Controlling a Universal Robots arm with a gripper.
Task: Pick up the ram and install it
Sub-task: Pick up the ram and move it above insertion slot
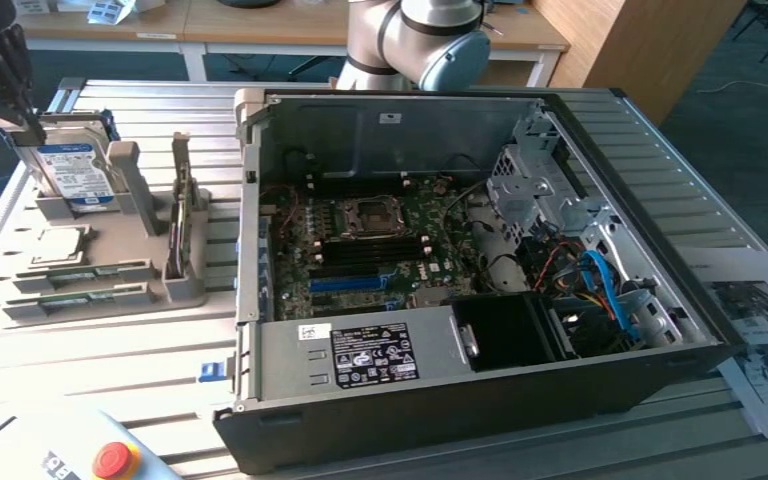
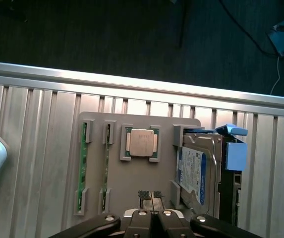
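Looked down on a ribbed metal table (image 2: pixel 32 124) with dark floor beyond. Counted in the grey holder (image 2: pixel 117 188), in order: two sticks of the ram (image 2: pixel 84 166), on edge in narrow slots, one processor chip (image 2: pixel 142 143), one hard drive (image 2: pixel 196 171). Judged the ram light, stiff, thin, fragile; better pinched across the flat faces at mid-length. Found the pincer (image 2: pixel 150 194) pressed together, empty, above the holder

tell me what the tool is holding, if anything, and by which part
Nothing: the tool is shut and empty, hovering above the grey tray, where the ram sticks sit in their slots.
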